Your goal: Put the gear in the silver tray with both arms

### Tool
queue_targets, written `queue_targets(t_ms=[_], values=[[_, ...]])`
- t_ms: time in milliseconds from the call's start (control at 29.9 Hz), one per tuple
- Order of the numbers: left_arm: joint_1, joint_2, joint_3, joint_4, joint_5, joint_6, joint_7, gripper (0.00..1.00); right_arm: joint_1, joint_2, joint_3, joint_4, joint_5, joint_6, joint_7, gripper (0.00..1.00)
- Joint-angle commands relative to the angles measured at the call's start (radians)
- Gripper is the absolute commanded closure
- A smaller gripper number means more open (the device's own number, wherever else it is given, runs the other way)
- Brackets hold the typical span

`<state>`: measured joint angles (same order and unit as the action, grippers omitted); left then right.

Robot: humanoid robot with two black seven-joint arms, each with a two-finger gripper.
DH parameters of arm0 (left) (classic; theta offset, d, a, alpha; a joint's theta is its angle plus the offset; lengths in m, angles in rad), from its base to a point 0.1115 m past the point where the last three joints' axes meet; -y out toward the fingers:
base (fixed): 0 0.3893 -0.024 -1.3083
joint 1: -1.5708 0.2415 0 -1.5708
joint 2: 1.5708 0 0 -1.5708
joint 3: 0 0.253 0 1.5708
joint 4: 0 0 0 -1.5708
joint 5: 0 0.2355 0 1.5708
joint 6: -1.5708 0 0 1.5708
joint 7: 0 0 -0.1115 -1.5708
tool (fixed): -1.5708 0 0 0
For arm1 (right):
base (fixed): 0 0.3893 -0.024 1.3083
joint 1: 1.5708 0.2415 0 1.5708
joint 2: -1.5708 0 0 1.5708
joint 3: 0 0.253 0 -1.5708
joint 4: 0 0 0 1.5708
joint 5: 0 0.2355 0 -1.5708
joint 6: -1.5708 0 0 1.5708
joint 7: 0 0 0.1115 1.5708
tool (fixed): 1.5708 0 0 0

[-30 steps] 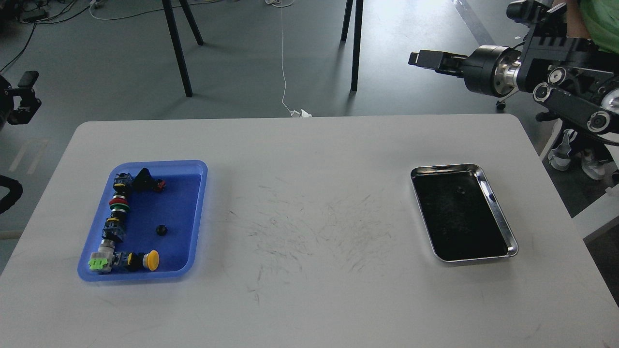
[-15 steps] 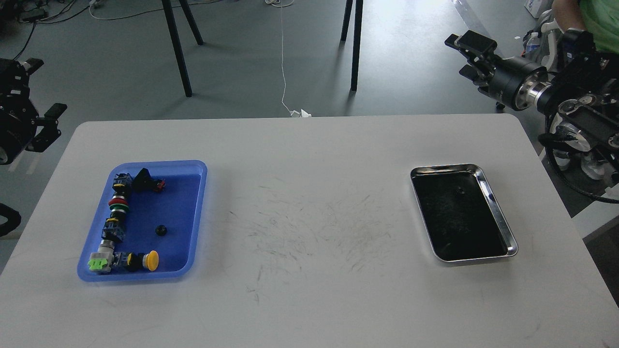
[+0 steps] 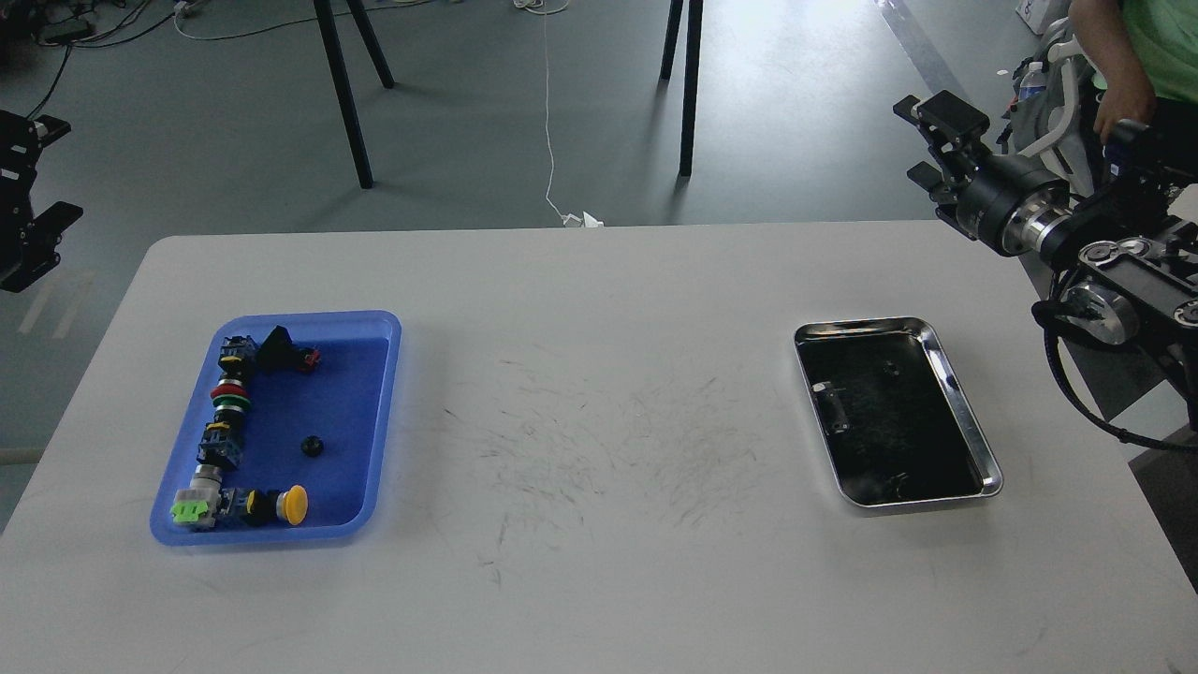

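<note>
The silver tray [image 3: 968, 418] lies on the right side of the white table, with a small dark round piece [image 3: 891, 370] on its dark bottom. A small black gear [image 3: 312, 446] lies in the blue tray [image 3: 391, 393] on the left. My right gripper [image 3: 925, 140] hangs open and empty above the floor beyond the table's far right corner, well behind the silver tray. My left gripper [image 3: 54, 170] is at the left edge of the view, off the table, open and empty, far from both trays.
The blue tray also holds several push-button switches [image 3: 227, 398] along its left and front sides, one with a yellow cap [image 3: 295, 505]. Chair legs [image 3: 342, 89] stand on the floor behind the table. A person in green [image 3: 1146, 51] sits at the far right.
My right gripper has swung right and down towards the table's far right corner. My left gripper has drawn back to the left edge of the view. The trays and parts have not moved.
</note>
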<state>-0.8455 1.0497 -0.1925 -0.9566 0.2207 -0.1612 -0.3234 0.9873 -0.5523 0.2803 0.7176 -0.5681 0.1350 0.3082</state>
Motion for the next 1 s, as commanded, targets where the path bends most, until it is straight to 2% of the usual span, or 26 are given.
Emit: queue_targets(t_ms=[0, 100, 201, 368, 635, 702, 769, 836, 936, 969], values=[[0.003, 0.001, -0.005, -0.001, 0.011, 0.014, 0.014, 0.02, -0.002, -0.006, -0.001, 0.002, 0.001, 0.0, 0.0, 0.06], [0.008, 0.01, 0.001, -0.017, 0.014, 0.016, 0.014, 0.02, -0.002, -0.011, 0.003, 0.002, 0.001, 0.001, 0.0, 0.06], [0.002, 0.065, 0.004, -0.128, 0.057, 0.023, 0.011, 0.02, -0.002, -0.011, 0.005, 0.002, 0.002, 0.003, 0.0, 0.06], [0.0, 0.13, 0.001, -0.269, 0.316, 0.072, 0.015, 0.02, -0.002, -0.006, 0.016, -0.001, 0.005, 0.001, 0.0, 0.06], [0.008, 0.151, 0.059, -0.411, 0.705, 0.092, 0.018, 0.02, -0.002, -0.001, 0.026, -0.003, 0.005, 0.001, 0.002, 0.06], [0.023, 0.153, 0.099, -0.486, 0.778, 0.13, 0.027, 0.02, -0.002, 0.002, 0.028, -0.001, 0.005, 0.001, 0.002, 0.06], [0.025, 0.17, 0.139, -0.546, 0.809, 0.202, 0.052, 0.02, -0.002, 0.003, 0.028, -0.001, 0.005, 0.0, 0.002, 0.06], [0.039, 0.179, 0.172, -0.55, 0.835, 0.238, 0.079, 0.02, -0.002, 0.003, 0.031, 0.0, 0.005, 0.0, 0.002, 0.06], [0.034, 0.191, 0.168, -0.568, 0.825, 0.264, 0.084, 0.02, -0.002, 0.002, 0.042, 0.0, 0.005, 0.001, 0.002, 0.06], [0.04, 0.194, 0.171, -0.588, 0.825, 0.296, 0.084, 0.02, -0.002, 0.0, 0.042, 0.0, 0.005, 0.001, 0.002, 0.06]])
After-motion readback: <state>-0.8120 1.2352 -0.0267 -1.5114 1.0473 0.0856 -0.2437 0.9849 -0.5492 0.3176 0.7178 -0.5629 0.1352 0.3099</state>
